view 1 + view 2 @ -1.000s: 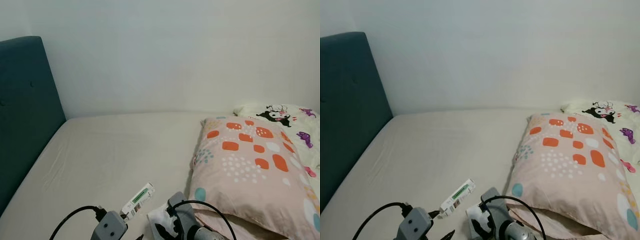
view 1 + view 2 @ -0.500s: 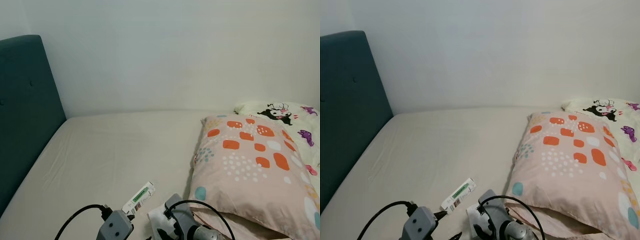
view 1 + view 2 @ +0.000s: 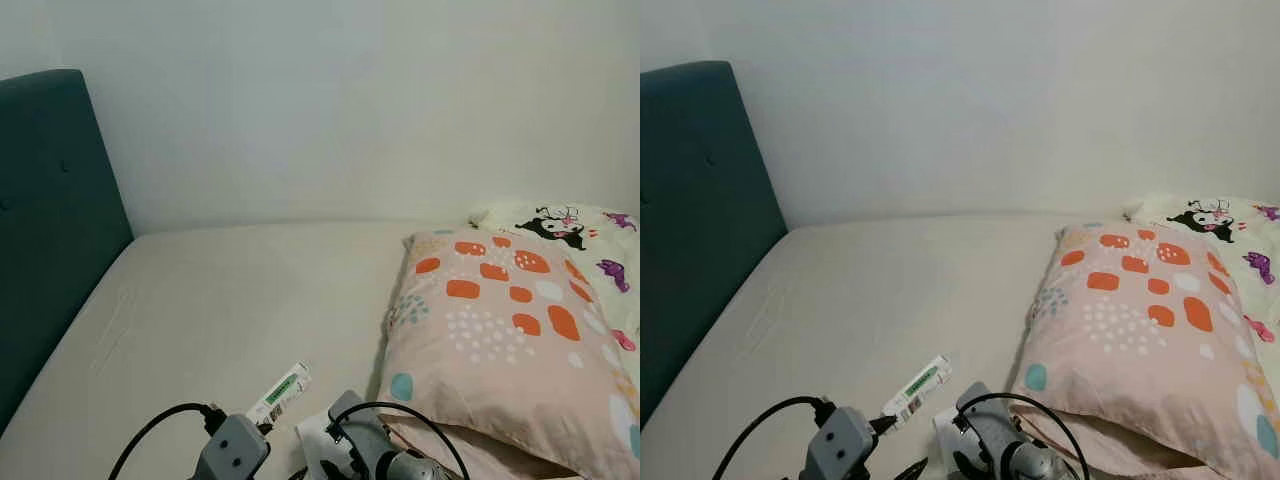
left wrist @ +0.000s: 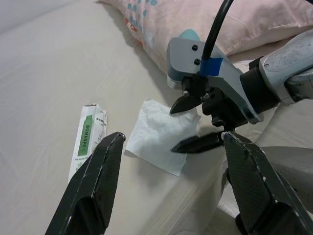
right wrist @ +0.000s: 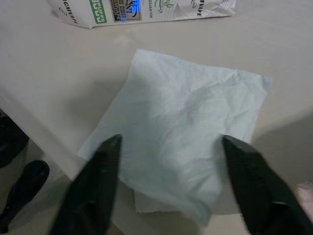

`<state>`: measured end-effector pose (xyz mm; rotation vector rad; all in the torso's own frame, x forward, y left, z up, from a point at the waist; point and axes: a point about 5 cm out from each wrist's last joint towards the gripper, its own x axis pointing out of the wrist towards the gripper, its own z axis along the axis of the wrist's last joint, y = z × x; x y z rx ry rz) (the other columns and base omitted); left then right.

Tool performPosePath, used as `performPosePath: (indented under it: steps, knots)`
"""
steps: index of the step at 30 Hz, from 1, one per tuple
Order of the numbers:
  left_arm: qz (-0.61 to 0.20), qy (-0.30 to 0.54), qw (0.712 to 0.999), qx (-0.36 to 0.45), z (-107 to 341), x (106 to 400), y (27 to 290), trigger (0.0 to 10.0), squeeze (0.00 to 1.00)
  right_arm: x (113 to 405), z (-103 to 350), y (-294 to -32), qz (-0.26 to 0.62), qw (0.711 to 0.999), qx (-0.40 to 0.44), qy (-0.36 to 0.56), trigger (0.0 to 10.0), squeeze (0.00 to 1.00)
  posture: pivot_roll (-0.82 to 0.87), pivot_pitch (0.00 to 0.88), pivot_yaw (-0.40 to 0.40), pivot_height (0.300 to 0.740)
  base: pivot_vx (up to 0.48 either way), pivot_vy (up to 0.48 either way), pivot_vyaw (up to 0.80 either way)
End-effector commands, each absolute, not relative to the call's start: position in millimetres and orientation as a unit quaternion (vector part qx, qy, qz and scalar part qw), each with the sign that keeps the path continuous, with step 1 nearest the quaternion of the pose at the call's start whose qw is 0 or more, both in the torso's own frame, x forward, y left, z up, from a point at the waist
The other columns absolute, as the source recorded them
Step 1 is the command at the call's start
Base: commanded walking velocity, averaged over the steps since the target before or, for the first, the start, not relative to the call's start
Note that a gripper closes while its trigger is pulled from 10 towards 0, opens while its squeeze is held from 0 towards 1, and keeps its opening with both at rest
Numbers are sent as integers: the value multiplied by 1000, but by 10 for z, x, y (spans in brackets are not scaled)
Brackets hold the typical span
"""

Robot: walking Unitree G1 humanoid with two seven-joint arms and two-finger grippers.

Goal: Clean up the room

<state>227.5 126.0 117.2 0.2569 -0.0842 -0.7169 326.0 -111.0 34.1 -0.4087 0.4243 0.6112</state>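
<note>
**Q:** Right wrist view first: what was the arm working on?

**A:** It looked straight down on a crumpled white tissue (image 5: 183, 134) lying flat on the cream bed sheet (image 3: 220, 300) near the mattress edge, with a small white carton with a green label (image 5: 146, 10) just beyond it. I judged the step in hand to be picking the tissue off the bed, as part of tidying the room.

**Q:** How did the right gripper (image 4: 193, 122) stand?

**A:** Its two black fingers were spread apart, one to each side of the tissue's near edge, and held nothing. In the left wrist view the fingertips hung just above that edge; whether they touched the paper I could not tell.

**Q:** And the left gripper (image 4: 171, 188)?

**A:** Also spread wide and empty, poised low over the sheet, pointing towards the carton and the tissue. The carton lay just beside the tissue, apart from it.

**Q:** What did the next move call for?

**A:** In my judgement, lowering the right fingers onto the sheet and pinching a fold of the paper. It was thin and lay flat, so a shallow grasp could slip. The patterned pillow (image 3: 500, 330) lay close on the right side, leaving little room there.
</note>
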Motion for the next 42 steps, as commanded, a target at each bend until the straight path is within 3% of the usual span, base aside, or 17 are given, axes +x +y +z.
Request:
performPosePath:
  steps: [1,3,4,7,8,19,25,30,31,32,33,34,42]
  knots:
    - [-354,-33,927,120,1150,2254,1247,10000,0,3238,308,-1106,300,908,-204,211,3843,0,128,210,-61,596,0,0,0]
    - [-358,-32,925,124,1144,2249,1245,10000,0,3238,311,-1096,302,907,-205,209,3569,0,130,212,-57,596,0,0,0]
    - [-362,-29,923,127,1133,2241,1252,10000,0,3238,312,-1081,303,907,-204,208,2706,0,130,212,-57,596,0,0,0]
    - [-362,-28,923,128,1131,2239,1254,10000,0,3237,312,-1078,303,908,-203,208,2706,0,130,212,-57,596,0,0,0]
    - [-362,-27,923,128,1133,2241,1262,10000,0,3236,309,-1077,303,908,-203,208,0,0,132,212,-53,596,0,0,0]
    - [-361,-25,923,131,1132,2250,1261,10000,0,3238,304,-1106,296,911,-192,214,0,0,130,212,-51,596,0,0,0]
    - [-356,-28,925,132,1156,2271,1293,10000,0,3436,626,-1043,288,940,-108,147,0,0,129,212,-57,596,0,0,0]
    - [-353,-28,926,133,1157,2279,1303,10000,0,3420,629,-1024,299,937,-114,139,0,0,125,212,-54,596,0,0,0]
    - [-353,-28,926,133,1155,2280,1302,10000,0,3400,604,-1020,303,935,-121,142,4118,0,125,212,-54,596,0,0,0]
    - [-355,-27,925,133,1152,2280,1296,10000,0,3371,558,-1023,306,931,-134,149,10000,859,127,217,-49,596,0,0,0]
    - [-355,-27,925,133,1152,2280,1296,10000,0,3371,558,-1023,306,931,-134,149,10000,859,127,217,-49,596,0,0,0]
    - [-357,-27,924,134,1152,2279,1288,10000,0,3345,517,-1026,310,926,-146,156,10000,1000,130,221,-47,596,0,0,0]
    - [-370,-25,919,134,1168,2251,1289,10000,0,3285,403,-1021,339,898,-194,202,10000,1000,141,228,-48,596,0,0,0]
